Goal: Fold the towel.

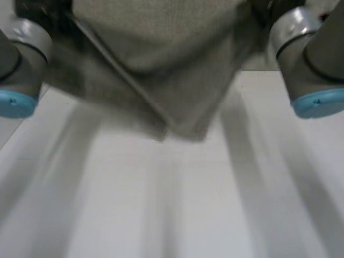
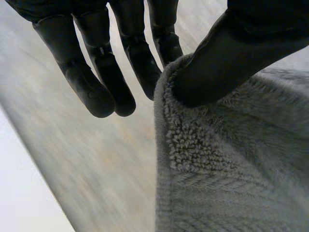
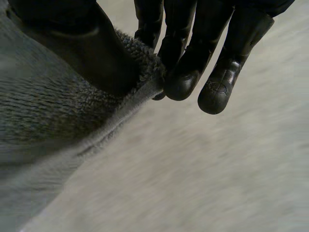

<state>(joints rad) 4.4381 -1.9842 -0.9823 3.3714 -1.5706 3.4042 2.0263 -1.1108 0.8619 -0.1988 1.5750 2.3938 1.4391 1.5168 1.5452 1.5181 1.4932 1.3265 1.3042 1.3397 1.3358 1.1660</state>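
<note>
A grey towel [image 1: 161, 59] hangs lifted between my two arms, its lower edge sagging just above the white table [image 1: 177, 204]. My left hand [image 2: 227, 58] pinches a corner of the towel [image 2: 231, 169] between thumb and fingers. My right hand [image 3: 96, 53] pinches another corner of the towel [image 3: 43, 111] the same way, thumb pressed on the fluffy edge against the fingers [image 3: 186, 79]. Both hands are black.
My left arm's grey joint with its blue cap [image 1: 19, 102] stands at one side, my right arm's joint and cap [image 1: 317, 102] at the other. Bare white table stretches below the hanging towel.
</note>
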